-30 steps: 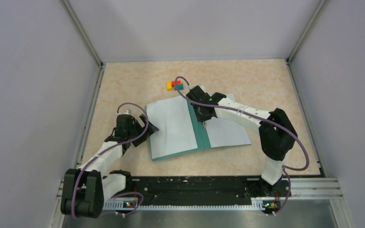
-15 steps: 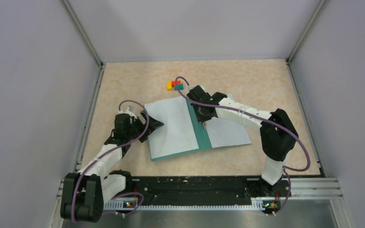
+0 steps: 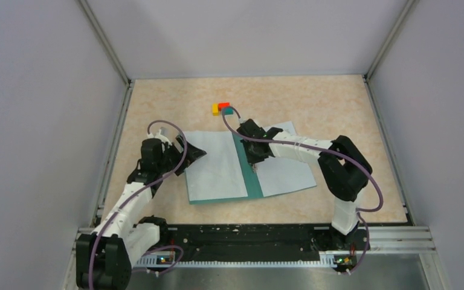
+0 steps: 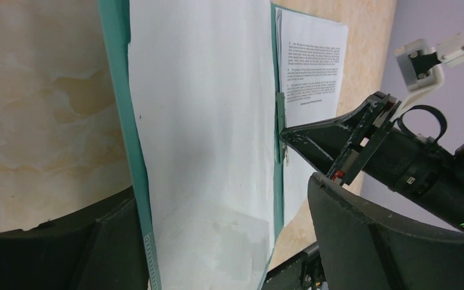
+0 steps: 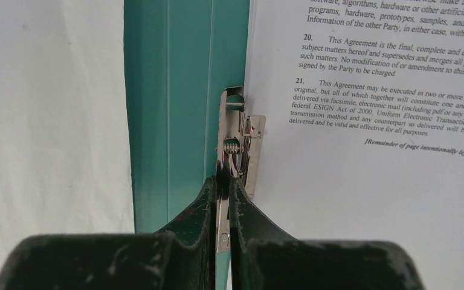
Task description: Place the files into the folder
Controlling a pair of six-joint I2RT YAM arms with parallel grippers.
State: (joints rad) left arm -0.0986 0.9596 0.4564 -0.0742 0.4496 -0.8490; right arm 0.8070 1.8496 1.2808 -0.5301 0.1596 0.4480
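The teal folder (image 3: pixel 249 178) lies open on the table, spine in the middle. A blank white sheet (image 3: pixel 216 166) of the files covers its left half; a printed sheet (image 3: pixel 284 172) lies on its right half. My right gripper (image 3: pixel 255 163) points down at the spine, shut on the small metal clip (image 5: pixel 241 145) beside the printed sheet (image 5: pixel 368 181). My left gripper (image 3: pixel 196 152) is open at the folder's left edge (image 4: pixel 118 72). The blank sheet (image 4: pixel 199 109) runs between its wide-spread fingers (image 4: pixel 374 241). The right gripper's tip (image 4: pixel 285 134) shows there at the clip.
A small cluster of yellow, red and teal blocks (image 3: pixel 222 108) sits just beyond the folder's far edge. Grey walls with metal frame posts (image 3: pixel 106 45) enclose the table on three sides. A black rail (image 3: pixel 248 235) runs along the near edge.
The folder has slid a little toward the left and near side with my right gripper on its clip. My left gripper has moved farther along the folder's left edge.
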